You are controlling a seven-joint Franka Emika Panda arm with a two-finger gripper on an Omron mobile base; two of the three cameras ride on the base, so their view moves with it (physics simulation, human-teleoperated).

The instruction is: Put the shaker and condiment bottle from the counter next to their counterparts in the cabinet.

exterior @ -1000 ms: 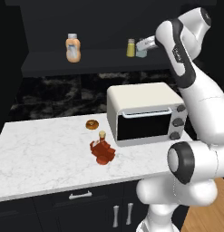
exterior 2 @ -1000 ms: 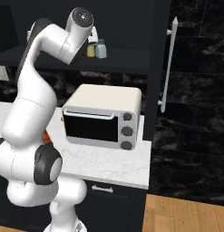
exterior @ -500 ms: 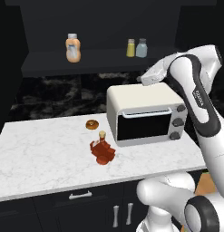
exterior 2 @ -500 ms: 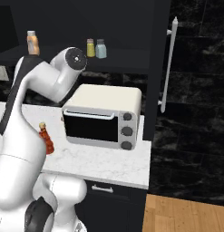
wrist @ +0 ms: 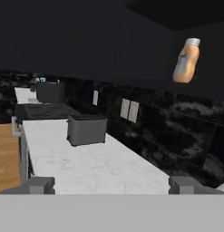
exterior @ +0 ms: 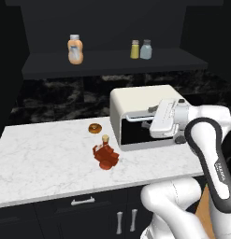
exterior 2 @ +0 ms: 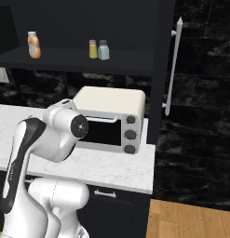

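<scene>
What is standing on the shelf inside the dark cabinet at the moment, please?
On the cabinet shelf, a peach-orange squeeze bottle stands at the left. Further right, a small yellow shaker and the grey-blue shaker stand side by side. The back wall is dark.

the surface (exterior: 46,158) lies bare left of the condiment bottle (exterior: 105,154), with a doughnut (exterior: 94,128) just behind it and the toaster oven (exterior: 140,114) blocking the right. on the cabinet (exterior: 112,63) shelf, a wide gap separates the squeeze bottle (exterior: 75,49) from the yellow shaker (exterior: 134,49) and the shaker (exterior: 146,49).
</scene>
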